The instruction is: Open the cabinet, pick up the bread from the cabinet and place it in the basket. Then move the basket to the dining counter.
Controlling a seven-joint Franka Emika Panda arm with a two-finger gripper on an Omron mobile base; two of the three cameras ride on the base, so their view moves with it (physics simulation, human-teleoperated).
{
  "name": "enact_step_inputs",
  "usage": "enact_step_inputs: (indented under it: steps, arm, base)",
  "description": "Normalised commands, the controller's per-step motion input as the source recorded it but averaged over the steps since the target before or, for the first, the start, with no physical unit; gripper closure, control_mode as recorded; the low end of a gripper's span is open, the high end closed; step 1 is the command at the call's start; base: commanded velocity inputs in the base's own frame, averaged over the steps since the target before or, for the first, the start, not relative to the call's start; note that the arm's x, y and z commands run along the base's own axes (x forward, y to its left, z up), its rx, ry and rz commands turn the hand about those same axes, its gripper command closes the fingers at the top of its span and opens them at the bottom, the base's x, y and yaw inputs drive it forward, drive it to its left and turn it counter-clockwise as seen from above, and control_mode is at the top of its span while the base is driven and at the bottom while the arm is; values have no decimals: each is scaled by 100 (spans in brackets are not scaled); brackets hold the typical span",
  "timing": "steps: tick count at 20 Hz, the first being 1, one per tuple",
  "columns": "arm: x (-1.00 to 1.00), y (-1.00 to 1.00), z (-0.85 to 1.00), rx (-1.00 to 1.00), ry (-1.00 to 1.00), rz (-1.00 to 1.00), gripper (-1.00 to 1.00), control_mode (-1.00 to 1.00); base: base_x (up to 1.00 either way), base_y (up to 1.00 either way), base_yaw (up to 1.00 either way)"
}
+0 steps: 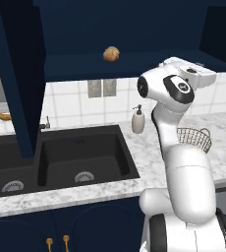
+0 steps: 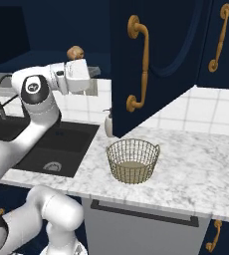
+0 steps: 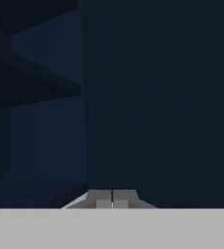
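The navy wall cabinet (image 2: 151, 55) stood open, both doors swung outward over the marble counter (image 2: 196, 169). The bread (image 1: 111, 53), a small golden roll, sat on the cabinet's lower shelf above the black sink (image 1: 75, 157). The gripper (image 3: 112, 198) had its fingertips pressed together, pinching nothing, facing the dark cabinet interior. The wire basket (image 2: 133, 160) rested on the counter right of the sink, near a cream soap dispenser (image 1: 138, 119).

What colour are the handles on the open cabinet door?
Brass-gold, against the dark navy cabinet door. The long curved handle shows best in the right base view.
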Motion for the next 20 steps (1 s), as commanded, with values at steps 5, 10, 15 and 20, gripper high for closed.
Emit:
enact_step_inputs:
  steps: [5,10,15,20]
  arm:
    - [22,-69,0,17,5,-1,100,-100]
    - [5,-76,2,20,0,-7,100,-100]
    - [18,-84,0,21,0,-8,100,-100]
    - [44,-48,0,9,0,-28,100,-100]
  base:
    - [0,0,0]
    - [0,0,0]
    - [0,0,0]
    - [0,0,0]
